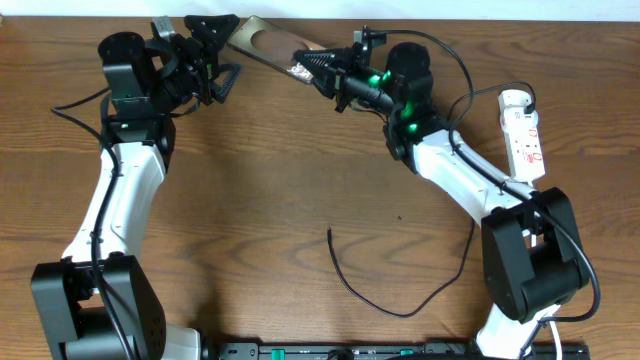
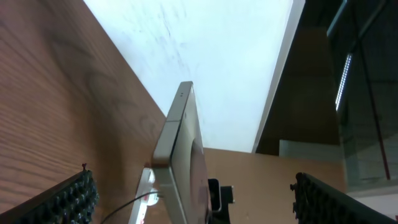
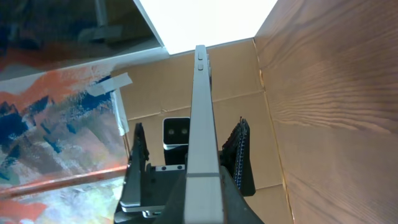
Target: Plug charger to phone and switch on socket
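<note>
Wood table (image 1: 250, 200): rt tool (image 1: 302, 66) grips phone (image 1: 265, 45), charger (image 1: 350, 285) apart.

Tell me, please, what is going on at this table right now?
The right gripper is clamped on one end of the flat glossy bronze-brown phone near the far edge of the wooden table. The left gripper stands open around the phone's other end, its fingers clear of it. The long thin black charger cable lies loose on the table, plugged in only at the socket end, and the small white power strip sits untouched beside the right arm.
</note>
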You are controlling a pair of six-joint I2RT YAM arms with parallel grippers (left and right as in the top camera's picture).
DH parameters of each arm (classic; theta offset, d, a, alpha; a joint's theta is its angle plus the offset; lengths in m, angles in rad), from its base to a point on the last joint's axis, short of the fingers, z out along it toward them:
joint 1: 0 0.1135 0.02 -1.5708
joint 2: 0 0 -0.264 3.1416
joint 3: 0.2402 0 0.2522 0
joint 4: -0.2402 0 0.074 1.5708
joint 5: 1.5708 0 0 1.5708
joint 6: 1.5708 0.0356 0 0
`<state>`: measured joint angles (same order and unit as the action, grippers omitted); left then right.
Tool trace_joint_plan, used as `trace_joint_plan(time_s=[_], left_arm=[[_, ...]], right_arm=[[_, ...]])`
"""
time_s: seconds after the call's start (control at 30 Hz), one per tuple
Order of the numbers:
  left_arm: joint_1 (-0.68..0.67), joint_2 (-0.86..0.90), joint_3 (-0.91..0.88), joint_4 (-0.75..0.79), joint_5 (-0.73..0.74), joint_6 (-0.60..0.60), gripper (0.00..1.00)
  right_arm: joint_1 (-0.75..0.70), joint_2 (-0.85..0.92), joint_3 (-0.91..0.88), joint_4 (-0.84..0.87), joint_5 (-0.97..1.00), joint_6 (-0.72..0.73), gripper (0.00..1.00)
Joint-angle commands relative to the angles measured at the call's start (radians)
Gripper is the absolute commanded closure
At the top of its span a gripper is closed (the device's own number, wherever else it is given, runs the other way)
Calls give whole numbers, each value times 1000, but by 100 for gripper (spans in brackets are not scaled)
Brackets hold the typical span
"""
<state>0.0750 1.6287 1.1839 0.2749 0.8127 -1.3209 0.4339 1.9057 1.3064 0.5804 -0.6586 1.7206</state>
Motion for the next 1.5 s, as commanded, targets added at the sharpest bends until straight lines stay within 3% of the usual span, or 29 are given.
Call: trace_joint_plan(time_s=[0.0, 0.2, 0.27, 0.37, 0.83, 0.9, 0.97, 1.07, 1.2, 1.47], left_arm=[[-22, 1, -2, 8, -21, -20, 3], [-32, 1, -2, 8, -21, -20, 4], [-32, 1, -2, 8, -21, -20, 11], [-33, 1, -2, 8, -21, -20, 32], [-33, 1, -2, 13, -39, -20, 60], [-33, 1, -2, 12, -40, -20, 66], [-33, 1, -2, 13, -40, -20, 79], [-33, 1, -2, 12, -40, -19, 86], [-33, 1, -2, 12, -40, -19, 92], [-33, 1, -2, 13, -41, -19, 93]], right_arm=[[23, -12, 21, 14, 25, 10, 99], [33, -12, 21, 15, 16, 6, 99], [34, -12, 21, 14, 8, 6, 99], [36, -12, 21, 14, -1, 6, 99], [52, -12, 21, 14, -6, 6, 99], [54, -12, 21, 15, -6, 6, 99], [56, -12, 21, 15, -6, 6, 99], [59, -12, 21, 15, -6, 7, 99], [64, -12, 21, 15, -6, 7, 99], [65, -12, 21, 15, -6, 14, 99]])
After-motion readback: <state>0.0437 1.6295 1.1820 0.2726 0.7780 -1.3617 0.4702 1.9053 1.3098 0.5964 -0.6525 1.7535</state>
